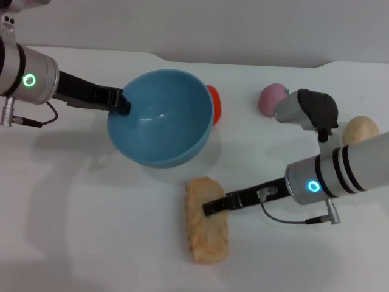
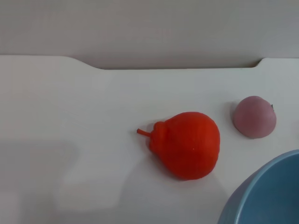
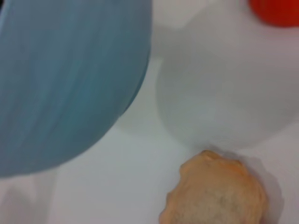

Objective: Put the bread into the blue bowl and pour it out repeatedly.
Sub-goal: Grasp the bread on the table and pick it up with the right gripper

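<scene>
the blue bowl is tilted, its opening turned toward the camera in the head view, and it looks lifted off the white table, casting a faint shadow below. the left gripper has its dark fingers clamped on the bowl's rim on the robot's left side, carrying it. the bowl is empty inside.

the bread lies flat on the table just in front of the bowl, lengthwise toward the near edge, apart from the bowl. the right gripper reaches in from the right and sits over the upper part of the loaf, its dark tip touching or just above the crust; whether its fingers are spread or closed i cannot tell. in the right wrist view the end of the bread shows below the bowl's blue wall.

behind the bowl a red pear-shaped fruit rests on the table, partly hidden by the rim in the head view. farther right sit a pink round fruit and a beige potato-like ball, well apart from the bread.
</scene>
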You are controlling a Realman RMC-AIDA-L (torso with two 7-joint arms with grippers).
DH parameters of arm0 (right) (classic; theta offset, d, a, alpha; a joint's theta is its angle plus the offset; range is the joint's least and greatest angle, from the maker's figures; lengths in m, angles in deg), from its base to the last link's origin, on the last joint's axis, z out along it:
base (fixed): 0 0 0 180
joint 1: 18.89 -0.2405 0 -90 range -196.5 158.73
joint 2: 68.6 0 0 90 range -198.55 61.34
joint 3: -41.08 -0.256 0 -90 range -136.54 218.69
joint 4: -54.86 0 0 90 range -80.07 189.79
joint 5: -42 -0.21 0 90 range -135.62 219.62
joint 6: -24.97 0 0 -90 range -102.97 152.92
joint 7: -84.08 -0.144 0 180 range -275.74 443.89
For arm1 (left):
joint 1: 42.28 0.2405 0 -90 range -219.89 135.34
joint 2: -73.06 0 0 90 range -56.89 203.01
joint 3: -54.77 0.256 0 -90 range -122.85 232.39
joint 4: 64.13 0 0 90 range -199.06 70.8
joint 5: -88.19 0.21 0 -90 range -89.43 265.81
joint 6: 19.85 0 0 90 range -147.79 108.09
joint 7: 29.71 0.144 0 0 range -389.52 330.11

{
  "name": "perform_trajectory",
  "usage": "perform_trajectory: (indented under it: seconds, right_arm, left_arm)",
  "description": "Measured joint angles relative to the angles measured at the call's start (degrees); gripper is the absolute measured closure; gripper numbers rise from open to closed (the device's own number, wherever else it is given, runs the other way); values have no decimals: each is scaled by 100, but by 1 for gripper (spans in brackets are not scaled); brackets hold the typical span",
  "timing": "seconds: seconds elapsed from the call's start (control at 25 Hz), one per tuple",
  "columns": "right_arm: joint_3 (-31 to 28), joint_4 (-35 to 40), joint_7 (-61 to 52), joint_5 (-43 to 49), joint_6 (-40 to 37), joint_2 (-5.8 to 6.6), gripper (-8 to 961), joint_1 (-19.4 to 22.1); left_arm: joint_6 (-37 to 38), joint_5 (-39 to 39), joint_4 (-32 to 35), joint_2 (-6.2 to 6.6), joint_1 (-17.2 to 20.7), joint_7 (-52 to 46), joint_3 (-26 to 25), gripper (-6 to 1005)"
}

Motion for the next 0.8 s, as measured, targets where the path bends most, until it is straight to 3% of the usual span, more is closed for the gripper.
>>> perform_trajectory:
  seconds: [0.52, 0.8]
  right_arm:
    - [303, 43, 75, -270, 393, 1, 436, 38]
    - [312, 87, 855, -601, 232, 18, 543, 153]
  left_arm:
    - [-2, 0, -1, 0, -6, 0, 0, 974]
    - [1, 0, -9, -1, -6, 0, 1, 975]
